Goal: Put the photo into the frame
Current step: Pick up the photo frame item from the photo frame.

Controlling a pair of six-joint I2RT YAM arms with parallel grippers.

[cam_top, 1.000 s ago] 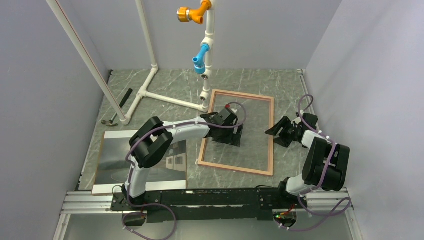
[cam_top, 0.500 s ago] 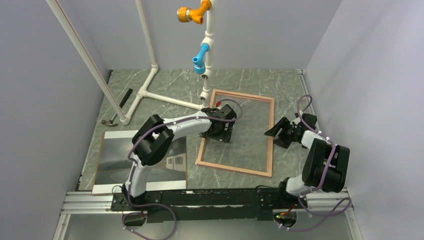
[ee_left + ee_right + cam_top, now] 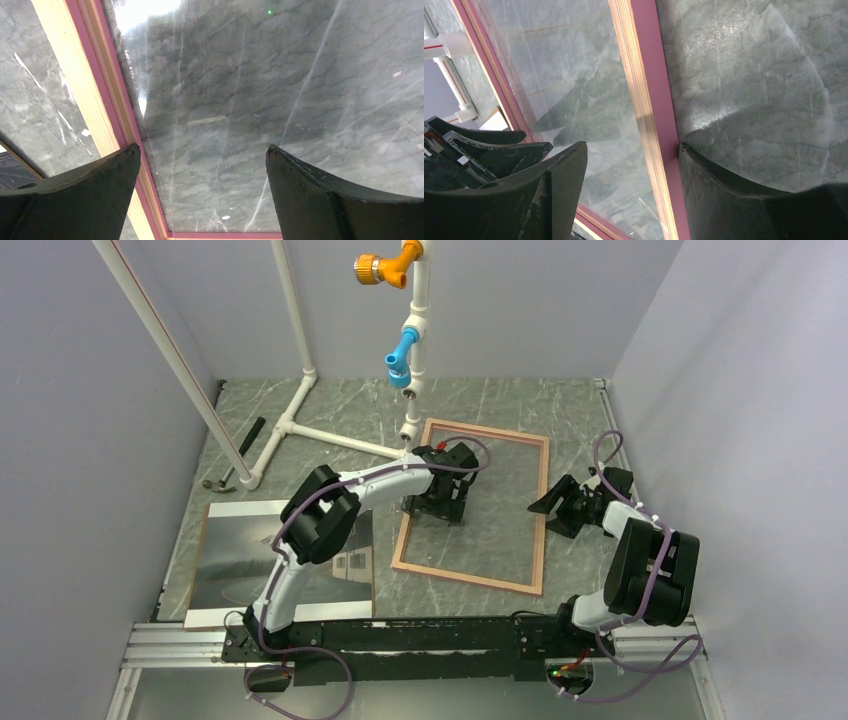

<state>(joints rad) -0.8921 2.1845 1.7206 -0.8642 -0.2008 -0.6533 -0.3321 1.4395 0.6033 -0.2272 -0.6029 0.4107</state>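
Frame (image 3: 490, 428), thin and rectangular, pink and tan wood around a clear pane, lies flat on the grey marbled table (image 3: 500, 400) in the top view. My left gripper (image 3: 435, 508) hangs over the pane just inside the left rail. My right gripper (image 3: 545, 515) sits at the right rail. The large glossy photo (image 3: 235, 560) of a white house lies flat just left of the frame, partly under my left arm.

Left wrist view: left gripper (image 3: 202, 152) spread wide, nothing between the fingers (image 3: 75, 200). Pane below; one finger is above the frame (image 3: 95, 100) rail.

Right wrist view: right gripper (image 3: 633, 146) part-way open, astride the frame (image 3: 649, 100) rail. One finger (image 3: 734, 200) is at the rail's outer edge, and pane shows beside the other. Whether it presses the wood, I cannot tell.
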